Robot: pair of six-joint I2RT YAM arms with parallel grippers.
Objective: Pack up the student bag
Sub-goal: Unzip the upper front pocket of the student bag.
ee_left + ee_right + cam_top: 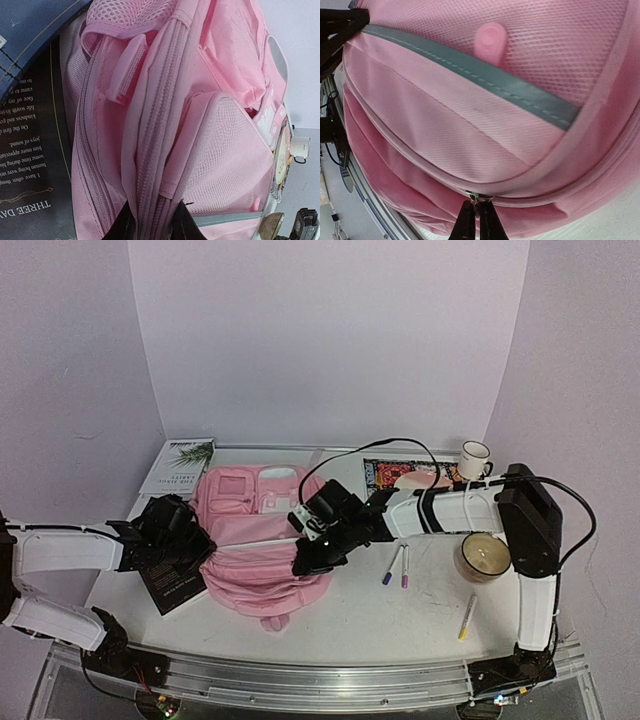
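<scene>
The pink student bag (255, 540) lies flat in the middle of the table. My left gripper (200, 543) is at its left edge, shut on a fold of pink fabric with a zip seam (150, 210). My right gripper (305, 562) is at the bag's right side, shut on the small metal zip pull (479, 199) of the main zipper. The bag fills both wrist views, in the left one (200, 125) and the right one (485, 100). A dark book (172, 582) lies beside the bag under my left gripper.
A white book (178, 466) lies at the back left. A patterned book (400, 476) and white mug (475, 459) stand at the back right. Two purple markers (397, 566), a candle jar (484, 555) and a yellow pen (467, 617) lie right of the bag.
</scene>
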